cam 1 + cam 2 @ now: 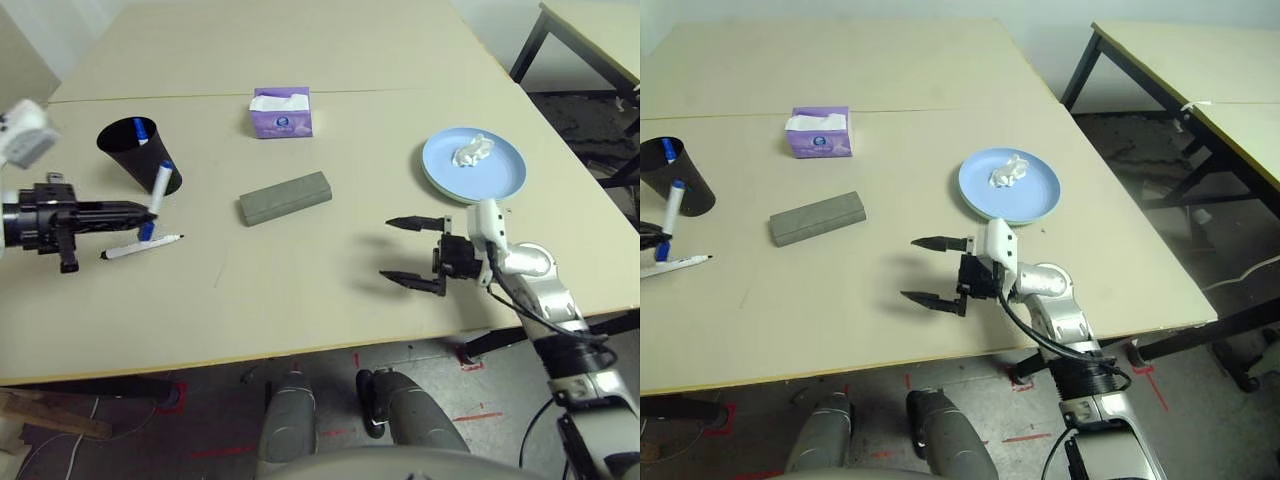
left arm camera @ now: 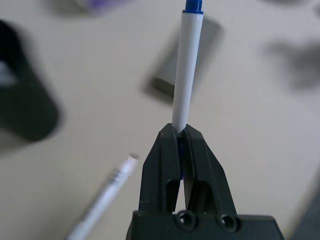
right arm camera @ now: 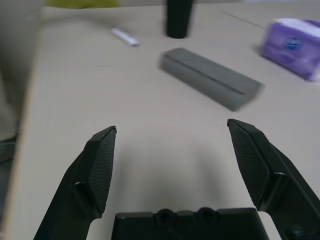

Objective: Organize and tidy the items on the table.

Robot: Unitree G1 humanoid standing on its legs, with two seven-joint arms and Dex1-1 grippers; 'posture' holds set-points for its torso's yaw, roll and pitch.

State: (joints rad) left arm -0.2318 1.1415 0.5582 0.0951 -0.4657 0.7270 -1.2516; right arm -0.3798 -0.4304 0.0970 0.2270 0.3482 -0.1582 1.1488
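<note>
Pinching blue-capped pen [image 1: 159,189] upright, left tool [image 1: 148,214]; right tool [image 1: 398,250] spread, hovering.

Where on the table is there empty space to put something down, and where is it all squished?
Bare tabletop runs along the near edge, between the grey case and the open right hand. The far side behind the tissue box is bare too. It is crowded at the left: the black cup, the lying pen and the left hand, shut on the blue-capped pen.
</note>
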